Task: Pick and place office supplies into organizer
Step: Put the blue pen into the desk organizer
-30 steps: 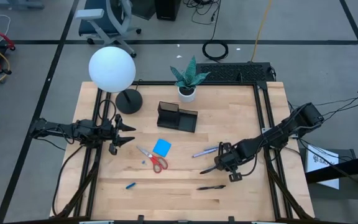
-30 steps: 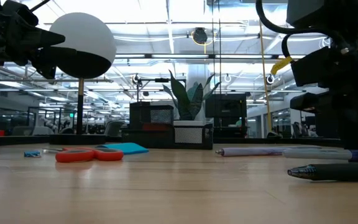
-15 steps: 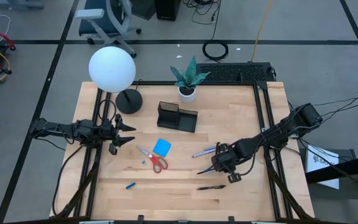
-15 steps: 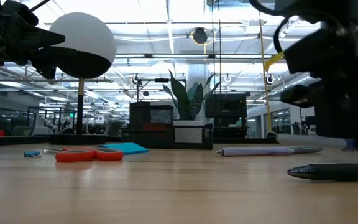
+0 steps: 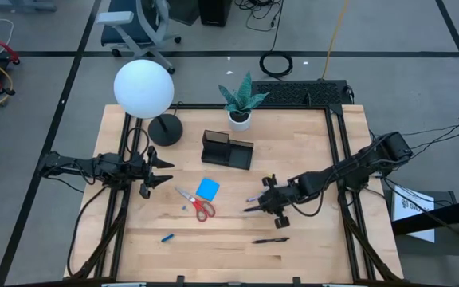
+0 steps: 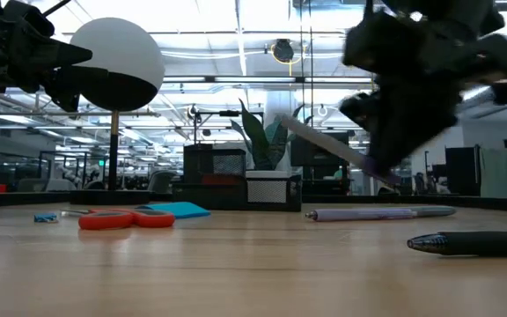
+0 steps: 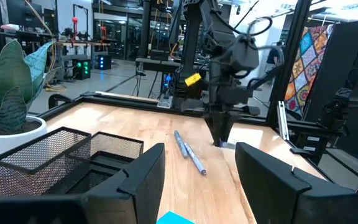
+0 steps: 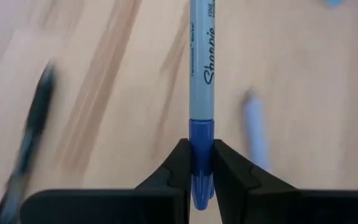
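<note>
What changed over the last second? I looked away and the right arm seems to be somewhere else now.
The right gripper moved left toward the table's middle and lifted one grey-and-blue pen it is shut on, now off the wood. The second pen, black pen, scissors, note pad, organizer and the left gripper stayed put.

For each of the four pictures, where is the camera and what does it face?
High: above the table, looking down; both arms show, right claw holding a marker.
Low: at tabletop height, facing the room; right arm carries the marker.
Left wrist: past the left claw, towards the organizer.
Right wrist: down on the gripped marker.
High and low share the scissors.
</note>
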Controlling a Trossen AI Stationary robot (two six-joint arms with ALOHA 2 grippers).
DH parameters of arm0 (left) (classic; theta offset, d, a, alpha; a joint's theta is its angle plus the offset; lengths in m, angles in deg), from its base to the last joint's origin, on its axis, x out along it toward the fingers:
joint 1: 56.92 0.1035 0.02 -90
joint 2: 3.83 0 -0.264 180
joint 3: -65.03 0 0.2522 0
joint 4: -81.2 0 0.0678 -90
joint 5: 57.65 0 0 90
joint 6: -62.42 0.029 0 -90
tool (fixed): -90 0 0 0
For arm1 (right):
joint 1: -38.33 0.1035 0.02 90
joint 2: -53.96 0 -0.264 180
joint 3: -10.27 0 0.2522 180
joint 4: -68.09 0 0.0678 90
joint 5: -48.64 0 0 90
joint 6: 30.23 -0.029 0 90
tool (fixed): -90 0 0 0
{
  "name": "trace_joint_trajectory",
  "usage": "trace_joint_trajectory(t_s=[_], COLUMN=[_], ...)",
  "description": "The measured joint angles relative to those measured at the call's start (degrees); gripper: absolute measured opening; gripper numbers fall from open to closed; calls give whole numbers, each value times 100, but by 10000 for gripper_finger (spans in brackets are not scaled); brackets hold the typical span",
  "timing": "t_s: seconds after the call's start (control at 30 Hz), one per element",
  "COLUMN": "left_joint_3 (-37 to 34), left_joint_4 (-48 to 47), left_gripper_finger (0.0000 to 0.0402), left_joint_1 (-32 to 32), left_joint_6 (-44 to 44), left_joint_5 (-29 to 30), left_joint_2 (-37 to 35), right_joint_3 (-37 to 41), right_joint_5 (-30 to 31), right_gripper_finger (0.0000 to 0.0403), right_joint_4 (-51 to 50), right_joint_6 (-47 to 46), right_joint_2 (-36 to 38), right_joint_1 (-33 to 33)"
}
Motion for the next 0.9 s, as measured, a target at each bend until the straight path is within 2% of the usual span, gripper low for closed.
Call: trace_joint_trajectory(t_s=[0.43, 0.53, 0.7, 0.9], left_joint_3=[0, 0, 0, -2], left_joint_4=[0, 0, 14, 331], left_gripper_finger=[202, 203, 202, 202], left_joint_1=[1, 2, 0, 0], left_joint_6=[0, 13, 715, 666], left_joint_5=[0, 0, 50, 56], left_joint_2=[0, 0, 2, 2], right_joint_3=[-15, -15, -15, -15], right_joint_5=[124, 128, 133, 131], right_gripper_finger=[33, 33, 33, 33], right_joint_4=[2565, 2808, 3260, 3704], right_joint_6=[941, 1063, 1070, 1092], right_joint_2=[9, 11, 11, 11], right_joint_1=[-638, -785, -1058, -1256])
